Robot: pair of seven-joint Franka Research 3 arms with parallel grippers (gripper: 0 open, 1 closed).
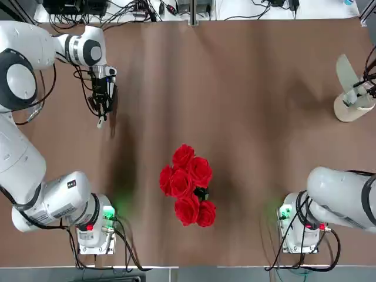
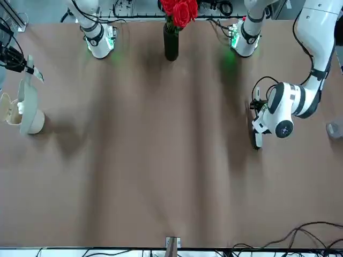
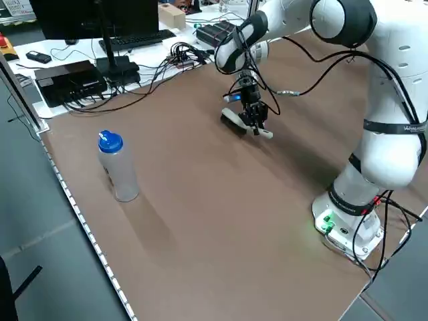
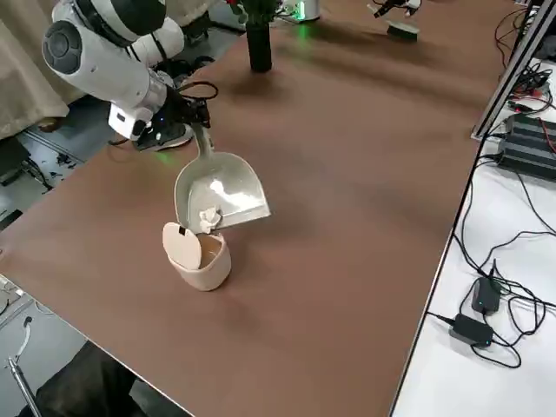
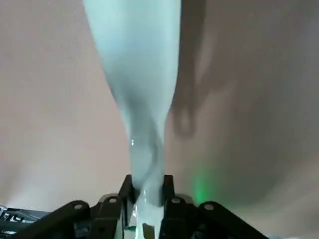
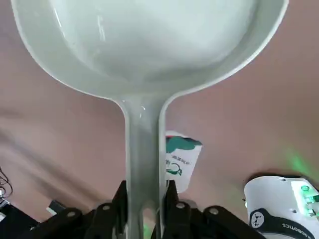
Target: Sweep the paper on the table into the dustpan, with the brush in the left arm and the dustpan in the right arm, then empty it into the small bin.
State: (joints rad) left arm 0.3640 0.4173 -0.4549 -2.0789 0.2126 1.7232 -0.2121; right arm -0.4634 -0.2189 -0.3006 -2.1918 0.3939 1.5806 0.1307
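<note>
Table [image 1: 247,117] edge: dustpan [image 4: 219,193] over bin [image 4: 201,259]

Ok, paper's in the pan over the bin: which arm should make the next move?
Right. The right gripper holds the dustpan tilted above the small bin, with the paper at its lower edge. The left gripper is across the table, holding the brush.
</note>
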